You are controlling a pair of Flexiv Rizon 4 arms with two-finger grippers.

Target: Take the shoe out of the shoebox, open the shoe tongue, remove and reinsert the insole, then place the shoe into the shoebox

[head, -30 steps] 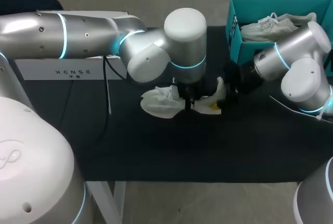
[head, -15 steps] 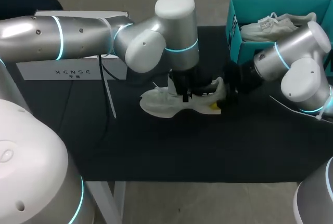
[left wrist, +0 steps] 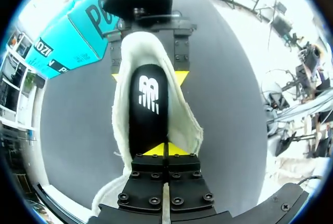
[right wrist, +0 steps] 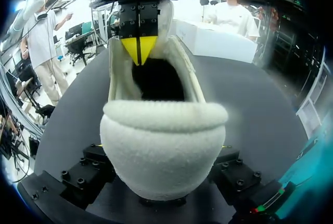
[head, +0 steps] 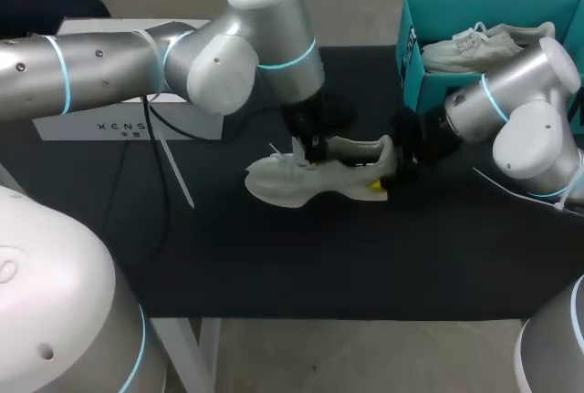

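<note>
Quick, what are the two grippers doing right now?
Left gripper: closed; cannot tell if it pinches the shoe.
Right gripper: closed on the shoe's heel.

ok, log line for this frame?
left gripper: shut, at shoe opening | right gripper: shut on heel | insole: in shoe | shoe: on table

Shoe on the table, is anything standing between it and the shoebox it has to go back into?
No loose thing. Only the right arm lies between the shoe and the shoebox, its gripper clamped on the heel. A second shoe lies inside the shoebox.
</note>
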